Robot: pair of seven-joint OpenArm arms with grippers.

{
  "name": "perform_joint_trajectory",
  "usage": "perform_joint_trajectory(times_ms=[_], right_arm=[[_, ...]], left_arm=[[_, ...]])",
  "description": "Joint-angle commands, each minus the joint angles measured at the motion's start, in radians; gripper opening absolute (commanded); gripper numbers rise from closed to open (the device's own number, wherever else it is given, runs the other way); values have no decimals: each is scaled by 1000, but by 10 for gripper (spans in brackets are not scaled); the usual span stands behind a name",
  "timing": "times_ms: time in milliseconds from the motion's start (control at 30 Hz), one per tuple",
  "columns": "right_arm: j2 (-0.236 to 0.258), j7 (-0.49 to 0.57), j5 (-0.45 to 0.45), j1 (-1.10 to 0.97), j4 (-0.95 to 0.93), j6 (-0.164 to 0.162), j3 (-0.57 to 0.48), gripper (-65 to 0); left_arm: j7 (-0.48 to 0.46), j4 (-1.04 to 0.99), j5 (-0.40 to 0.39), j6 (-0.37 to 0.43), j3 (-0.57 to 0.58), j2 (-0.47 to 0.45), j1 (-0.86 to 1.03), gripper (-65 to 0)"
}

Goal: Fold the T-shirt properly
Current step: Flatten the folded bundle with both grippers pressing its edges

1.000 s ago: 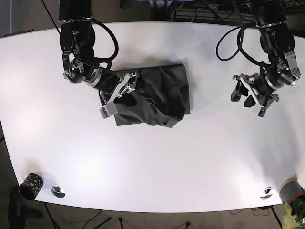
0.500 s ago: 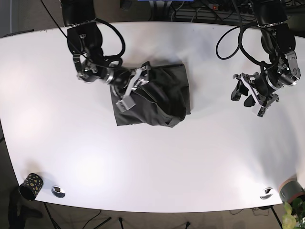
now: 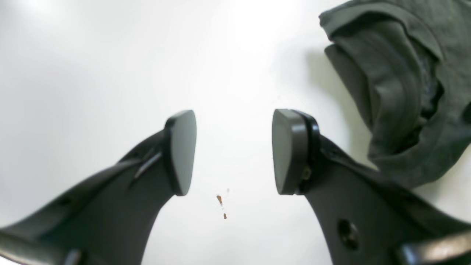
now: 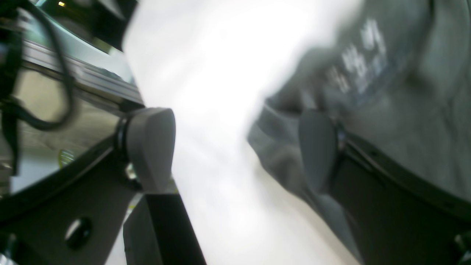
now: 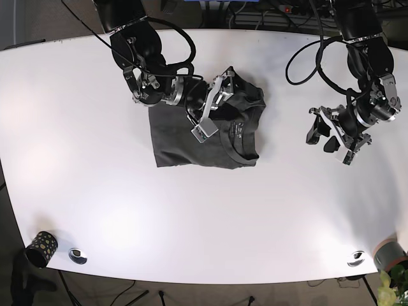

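The dark grey T-shirt (image 5: 182,143) lies bunched in a rough rectangle at the middle of the white table (image 5: 204,217), its collar and a printed label turned up at its right side. My right gripper (image 5: 213,105) is over the shirt's upper right part. In the blurred right wrist view it (image 4: 235,147) stands open, with shirt fabric (image 4: 386,73) lying against one finger and white table in the gap. My left gripper (image 5: 322,135) hovers open and empty over bare table right of the shirt. In the left wrist view it (image 3: 233,151) has a rumpled shirt edge (image 3: 401,92) off to the upper right.
A black dotted cup (image 5: 41,247) and a metal disc (image 5: 78,255) sit at the near left corner. Another disc (image 5: 356,258) sits near right. Cables run along the far edge. Small brown specks (image 3: 220,200) mark the table under my left gripper.
My right arm swept rightward across the shirt, carrying a fold of fabric over; the collar and label now face up. My left gripper shifted slightly and stayed open.
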Motion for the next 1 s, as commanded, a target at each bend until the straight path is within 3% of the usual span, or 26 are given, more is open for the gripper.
perform_joint_trajectory(times_ms=[0,300,367,567,600,967], right_arm=[[25,18,15,13,22,8,36,-149],[105,20,15,24,14,8,250,-166],[124,20,15,50,-24,8,281,-233],[141,43,15,133,-212,14,352,-533],[141,46,15,145,-230,14,352,-553],[139,58,-13,273,-385,10,352,-569]], left_arm=[[-15,31,-18,-2,39,-22,-16,-349],[-15,125,-17,-2,309,-19,-21,-350],[-15,122,-17,-2,351,8,-41,-350],[-15,86,-17,-2,412,102,-45,-350],[-15,77,-17,-2,417,113,-47,-350],[-15,-12,-17,-2,469,185,-47,-350]])
